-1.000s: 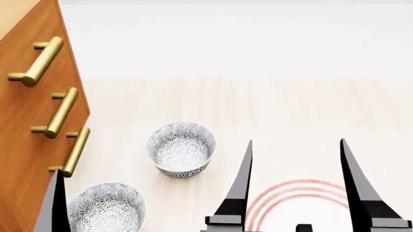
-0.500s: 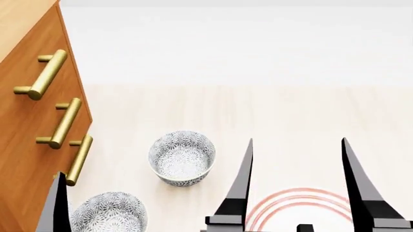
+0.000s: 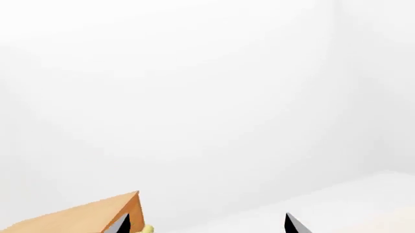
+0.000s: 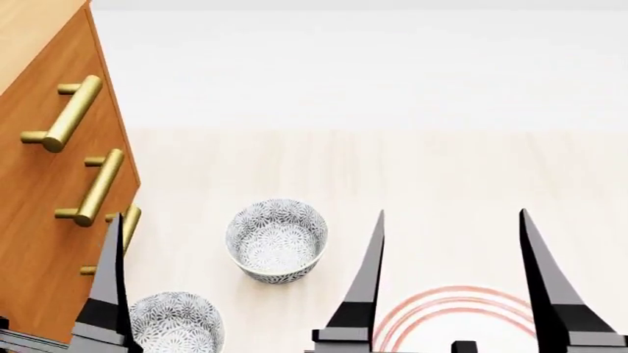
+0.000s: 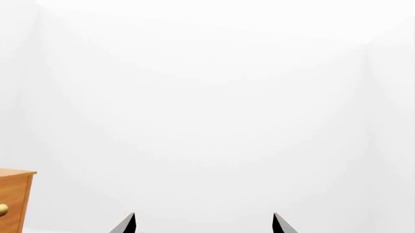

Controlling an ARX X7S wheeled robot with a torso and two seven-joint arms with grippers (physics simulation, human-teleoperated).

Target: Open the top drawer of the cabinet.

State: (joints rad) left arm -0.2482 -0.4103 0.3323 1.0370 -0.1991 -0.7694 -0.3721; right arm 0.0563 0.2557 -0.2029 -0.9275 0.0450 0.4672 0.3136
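Observation:
The cabinet [image 4: 40, 250] is an orange-brown chest at the left of the head view, with three brass bar handles stacked on its front. The top drawer [image 4: 40, 88] looks shut, and its brass handle [image 4: 64, 114] is the uppermost. My left gripper [image 3: 207, 225] is open and empty. One of its fingers [image 4: 110, 283] stands in front of the lowest handle [image 4: 128, 224], below the top handle. My right gripper [image 4: 451, 294] is open and empty, far right of the cabinet. The cabinet's corner also shows in the left wrist view [image 3: 84, 218] and the right wrist view [image 5: 13, 199].
Two patterned bowls sit on the pale wood floor: one [image 4: 276, 239] between the grippers, one [image 4: 176, 323] close beside the left finger. A red-ringed round thing [image 4: 432, 309] lies under the right gripper. A white wall stands behind.
The left gripper's finger has risen and moved right, and now crosses the lowest handle. The head view first shifted slightly, so the cabinet and bowls sit lower. The right gripper has not moved.

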